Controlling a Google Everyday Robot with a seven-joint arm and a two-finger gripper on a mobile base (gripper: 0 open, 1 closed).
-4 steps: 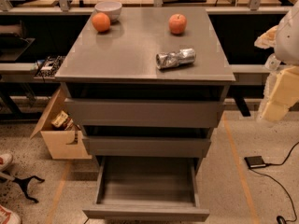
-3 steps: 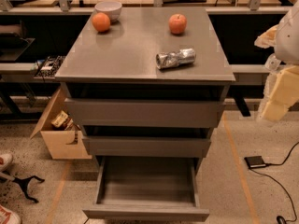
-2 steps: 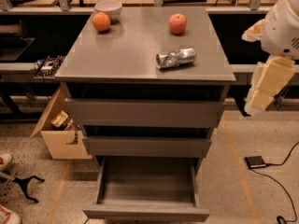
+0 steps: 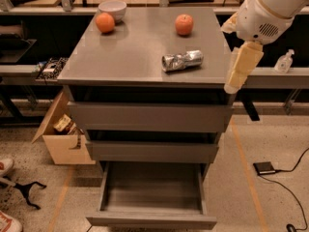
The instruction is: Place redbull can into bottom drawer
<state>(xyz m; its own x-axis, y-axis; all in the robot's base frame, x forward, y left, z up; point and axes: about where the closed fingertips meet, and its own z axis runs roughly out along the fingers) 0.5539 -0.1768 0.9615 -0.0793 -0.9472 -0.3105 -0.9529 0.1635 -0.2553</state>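
The redbull can (image 4: 182,61), silver and crumpled, lies on its side on the grey cabinet top (image 4: 130,57), right of centre. The bottom drawer (image 4: 152,221) is pulled open below, and its tray looks empty. My gripper (image 4: 243,66) hangs from the white arm (image 4: 263,13) at the cabinet's right edge. It is well above the level of the top, to the right of the can and apart from it. It holds nothing that I can see.
A red apple (image 4: 184,24), an orange fruit (image 4: 105,22) and a white bowl (image 4: 112,7) sit at the back of the top. The two upper drawers are slightly ajar. A cardboard box (image 4: 63,139) stands at the left. A black device with a cable (image 4: 264,167) lies on the floor at the right.
The arm and gripper have moved left from the frame's right edge to the cabinet's right side. The can and the drawers have not moved.
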